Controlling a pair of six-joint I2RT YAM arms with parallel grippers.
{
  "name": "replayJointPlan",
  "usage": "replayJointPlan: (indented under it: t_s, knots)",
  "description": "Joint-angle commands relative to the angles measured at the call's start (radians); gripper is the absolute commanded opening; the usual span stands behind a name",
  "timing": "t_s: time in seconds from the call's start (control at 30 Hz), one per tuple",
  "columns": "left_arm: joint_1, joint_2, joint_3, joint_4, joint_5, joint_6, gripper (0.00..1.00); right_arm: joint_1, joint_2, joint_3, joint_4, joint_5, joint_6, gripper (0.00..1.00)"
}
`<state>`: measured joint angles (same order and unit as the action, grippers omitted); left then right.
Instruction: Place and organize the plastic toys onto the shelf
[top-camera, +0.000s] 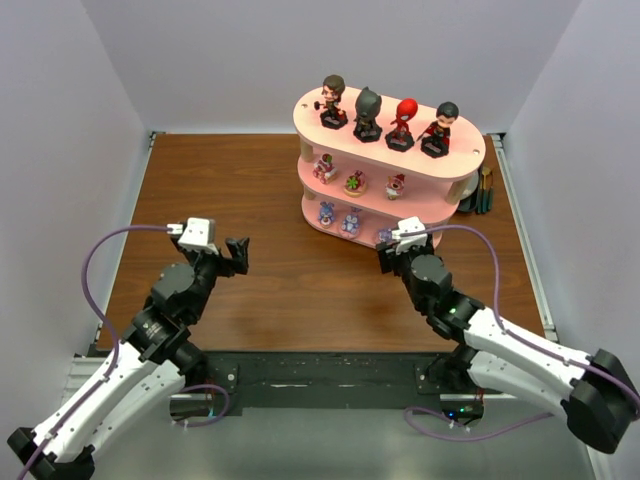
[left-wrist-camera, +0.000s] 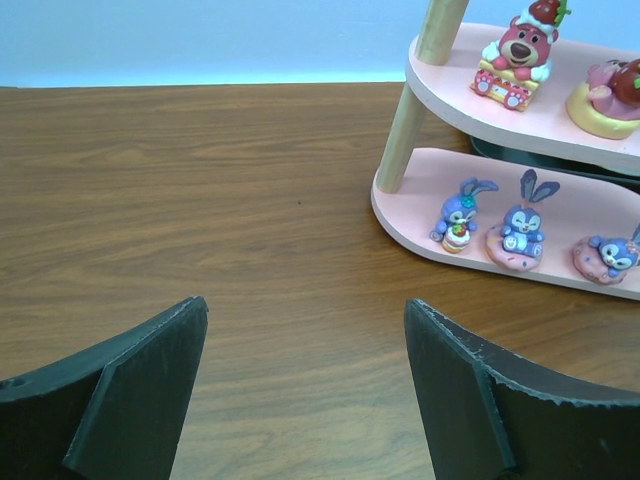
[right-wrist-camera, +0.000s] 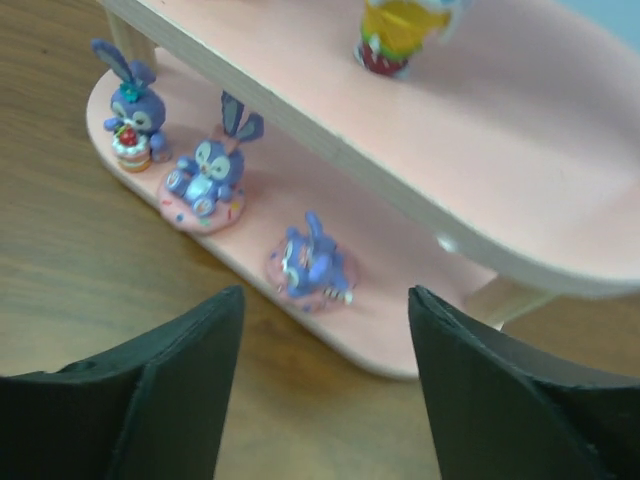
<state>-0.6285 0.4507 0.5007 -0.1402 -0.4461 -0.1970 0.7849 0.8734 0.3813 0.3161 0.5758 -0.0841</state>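
The three-tier shelf (top-camera: 470, 160) stands at the back right of the table. Its top board holds the brown-haired (top-camera: 333, 102), black-masked (top-camera: 368, 113), red-masked (top-camera: 402, 123) and black-haired (top-camera: 441, 128) figurines. The middle board holds three tiny toys (top-camera: 356, 182). The bottom board holds three purple-blue long-eared creatures (right-wrist-camera: 213, 170), seen too in the left wrist view (left-wrist-camera: 521, 228). My right gripper (right-wrist-camera: 325, 300) is open and empty, just in front of the bottom board near the lying creature (right-wrist-camera: 310, 262). My left gripper (left-wrist-camera: 305, 310) is open and empty over bare table left of the shelf.
Dark pens or tools (top-camera: 484, 190) stand behind the shelf's right end. The brown wooden table (top-camera: 230, 190) is walled in white on three sides. The arm bases sit at the near edge.
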Motion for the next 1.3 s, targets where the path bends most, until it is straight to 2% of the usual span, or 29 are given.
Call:
replayJointPlan:
  t_s: [0.0,0.03,0.13,0.3,0.43,0.57,0.73,0.8,0.9,1.07,1.27]
  knots:
    - [0.013,0.035,0.012,0.008,-0.045,0.010,0.85,-0.001,-0.088,0.103,-0.313,-0.010,0.242,0.78]
    - [0.026,0.046,0.016,0.001,-0.063,0.004,0.86,-0.001,-0.097,0.117,-0.410,0.002,0.268,0.80]
    - [0.074,0.086,0.033,-0.033,-0.094,-0.028,0.89,-0.001,-0.149,0.166,-0.559,0.076,0.358,0.85]
    - [0.164,0.080,0.033,-0.047,-0.085,-0.055,0.91,-0.003,-0.275,0.243,-0.736,0.194,0.448,0.91]
    - [0.173,0.039,0.048,-0.100,-0.192,-0.071,0.93,-0.003,-0.428,0.306,-0.911,0.263,0.494,0.95]
    - [0.174,-0.064,0.104,-0.194,-0.267,-0.076,0.96,-0.003,-0.621,0.346,-0.974,0.286,0.474,0.98]
    - [0.174,-0.222,0.154,-0.245,-0.304,-0.036,1.00,-0.003,-0.746,0.367,-1.057,0.294,0.463,0.98]
    - [0.173,-0.286,0.170,-0.277,-0.333,-0.067,1.00,-0.003,-0.799,0.372,-1.071,0.291,0.455,0.99]
    - [0.174,-0.366,0.164,-0.303,-0.306,-0.029,1.00,-0.003,-0.861,0.372,-1.078,0.276,0.422,0.99]
    - [0.173,-0.498,0.118,-0.341,-0.278,-0.051,1.00,-0.001,-0.890,0.373,-1.104,0.260,0.409,0.98]
    - [0.173,-0.583,0.091,-0.328,-0.282,-0.068,1.00,-0.003,-0.887,0.377,-1.135,0.257,0.445,0.99]
